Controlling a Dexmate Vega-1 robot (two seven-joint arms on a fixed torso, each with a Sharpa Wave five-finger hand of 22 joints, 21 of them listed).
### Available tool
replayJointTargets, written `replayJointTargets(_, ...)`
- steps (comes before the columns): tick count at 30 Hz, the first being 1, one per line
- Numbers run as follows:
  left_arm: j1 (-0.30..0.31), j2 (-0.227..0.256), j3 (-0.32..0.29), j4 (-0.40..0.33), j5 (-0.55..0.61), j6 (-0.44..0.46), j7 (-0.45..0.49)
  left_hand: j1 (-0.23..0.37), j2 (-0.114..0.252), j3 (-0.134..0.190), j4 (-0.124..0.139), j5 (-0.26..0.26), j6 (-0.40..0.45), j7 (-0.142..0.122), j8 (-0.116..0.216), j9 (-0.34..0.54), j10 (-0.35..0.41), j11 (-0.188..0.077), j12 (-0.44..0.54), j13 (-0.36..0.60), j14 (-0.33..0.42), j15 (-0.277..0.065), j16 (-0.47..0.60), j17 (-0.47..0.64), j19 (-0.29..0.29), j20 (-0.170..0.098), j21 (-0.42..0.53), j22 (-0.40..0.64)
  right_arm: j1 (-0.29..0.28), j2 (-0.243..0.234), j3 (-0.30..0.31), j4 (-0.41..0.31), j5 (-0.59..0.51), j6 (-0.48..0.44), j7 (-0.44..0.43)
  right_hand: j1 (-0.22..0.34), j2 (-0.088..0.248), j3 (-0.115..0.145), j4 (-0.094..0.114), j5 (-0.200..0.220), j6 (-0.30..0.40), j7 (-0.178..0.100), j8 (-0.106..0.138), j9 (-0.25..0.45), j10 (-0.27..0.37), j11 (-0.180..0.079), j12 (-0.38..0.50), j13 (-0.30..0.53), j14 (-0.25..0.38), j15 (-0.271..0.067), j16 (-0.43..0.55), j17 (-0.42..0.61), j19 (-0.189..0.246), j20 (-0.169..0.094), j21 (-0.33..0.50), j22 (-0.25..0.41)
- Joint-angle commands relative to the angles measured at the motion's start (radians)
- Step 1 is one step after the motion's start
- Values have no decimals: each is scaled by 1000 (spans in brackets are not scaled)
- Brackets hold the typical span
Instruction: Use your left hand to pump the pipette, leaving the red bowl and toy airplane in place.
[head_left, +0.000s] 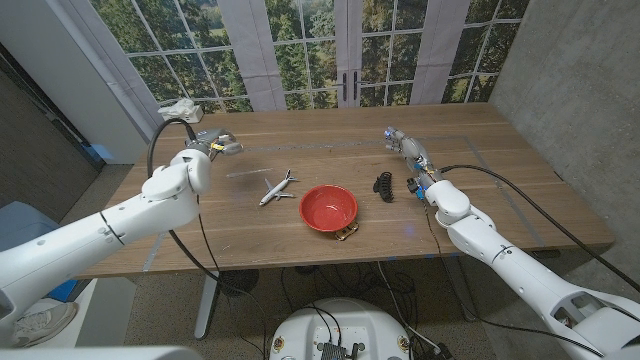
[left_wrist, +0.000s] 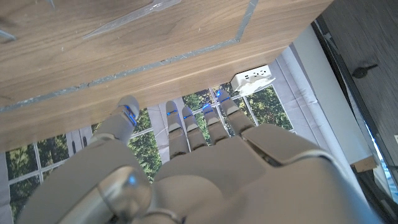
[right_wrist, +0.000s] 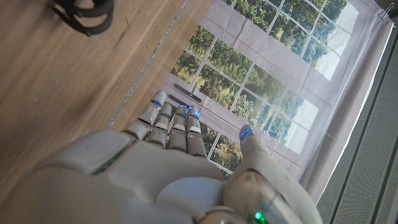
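Note:
The clear pipette (head_left: 243, 173) lies on the wood between my left hand (head_left: 213, 144) and the white toy airplane (head_left: 277, 188); it is faint in the head view. In the left wrist view the pipette (left_wrist: 127, 15) lies on the table beyond my left hand (left_wrist: 186, 162), whose fingers (left_wrist: 177, 124) reach out straight and hold nothing. The red bowl (head_left: 328, 207) stands right of the airplane near the table's middle. My right hand (head_left: 405, 146) hovers at the back right, fingers (right_wrist: 171, 124) extended and empty.
A black hair clip (head_left: 385, 186) lies right of the bowl, and a small gold clip (head_left: 347, 233) sits by the bowl's front rim. A white power strip (head_left: 180, 106) rests past the table's back left corner. Tape lines mark the tabletop (head_left: 470, 150).

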Motion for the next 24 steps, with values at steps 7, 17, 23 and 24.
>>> replayJointTargets(7,-167,-15,210,40,351,127,-314,199,-125,-35,1,1,100,-35,34,5,112,-46,4,9,77,-102,8,4,86,-43,16,5,-2,-4,0,-6,-9,-2,-3,6,5,1,-7,0,10,2,5,2,12,3,5,0,7,-3,6,0,12,-4,-8,4)
replayJointTargets(17,-222,-31,210,107,427,-1,-525,291,-149,-61,6,7,87,-79,31,13,71,-49,-23,11,21,-82,-14,5,62,-33,-3,4,5,-5,-4,-1,-14,-1,3,3,5,0,-7,0,18,5,7,2,16,5,6,-1,7,-1,6,0,14,-4,-15,4)
replayJointTargets(23,-219,-67,184,151,458,-37,-580,328,-133,-69,12,4,102,-88,37,13,94,-49,-15,14,29,-85,-4,6,54,-25,-9,4,10,-3,-7,2,-15,-5,5,1,6,-1,-7,0,19,5,7,2,17,7,6,-1,7,-2,6,-1,16,-4,-17,5)
replayJointTargets(24,-219,-71,180,157,460,-47,-587,333,-130,-70,13,3,103,-88,37,13,100,-50,-13,14,34,-87,-1,6,54,-23,-9,4,11,-3,-8,3,-15,-6,8,1,6,-1,-7,0,20,5,7,2,17,7,6,-1,7,-3,6,-1,16,-4,-18,5)
